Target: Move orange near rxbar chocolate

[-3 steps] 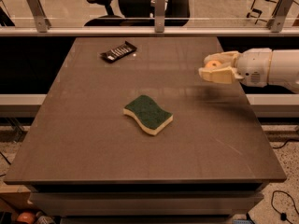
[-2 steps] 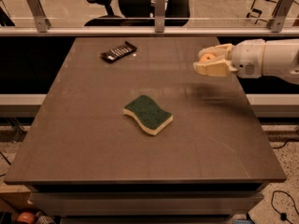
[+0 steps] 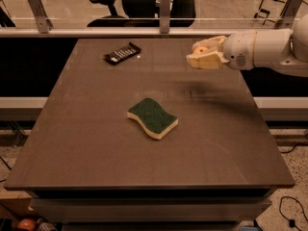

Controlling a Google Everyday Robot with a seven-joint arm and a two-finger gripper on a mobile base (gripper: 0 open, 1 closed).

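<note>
The dark table (image 3: 96, 143) fills most of the view. The white arm (image 3: 262, 49) reaches in over its right edge, above the far right corner. The green-and-yellow sponge (image 3: 153, 118) lies near the table's middle. The rxbar chocolate (image 3: 122, 53) lies flat near the far edge, towards the left corner. The gripper (image 3: 195, 53) hovers above the far right part, its fingers clamped on the orange (image 3: 200, 49), well apart from the bar.

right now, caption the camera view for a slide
Gripper holds orange over the table, far right; rxbar chocolate far left, sponge centre
</note>
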